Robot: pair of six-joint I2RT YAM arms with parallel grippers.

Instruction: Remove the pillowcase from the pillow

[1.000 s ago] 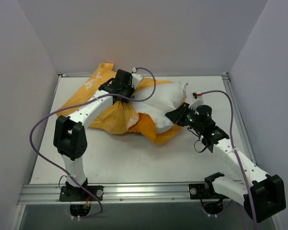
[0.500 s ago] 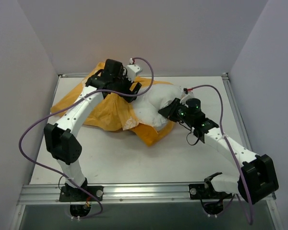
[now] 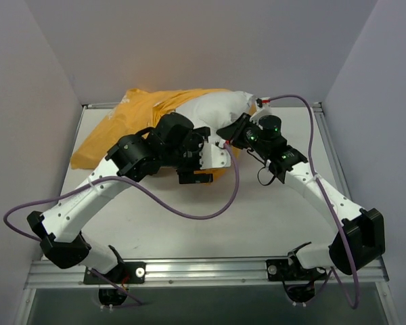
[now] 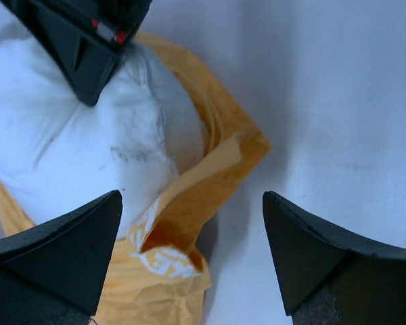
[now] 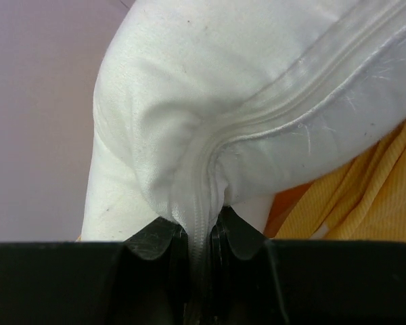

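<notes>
The orange-yellow pillowcase (image 3: 111, 132) lies bunched at the back left, with the white pillow (image 3: 213, 108) sticking out of its right end. My right gripper (image 3: 229, 132) is shut on the pillow's seamed edge (image 5: 201, 203), holding that end up. The pillow (image 5: 223, 81) fills the right wrist view, with pillowcase cloth (image 5: 375, 193) at its lower right. My left gripper (image 3: 206, 166) hangs open just in front of the pillow. Between its fingers (image 4: 61, 250) lies the pillowcase's open edge (image 4: 189, 210), untouched, with the pillow (image 4: 88, 149) behind it. The right gripper's fingertip (image 4: 81, 51) shows at top left there.
White walls close the table (image 3: 189, 217) on the left, back and right. Purple cables loop from both arms over the near and middle table. The left arm's forearm (image 3: 88, 200) stretches across the left half.
My left gripper has let go of the pillowcase, opened, and swung right and nearer. My right gripper has drawn the pillow toward the back wall, lifting it.
</notes>
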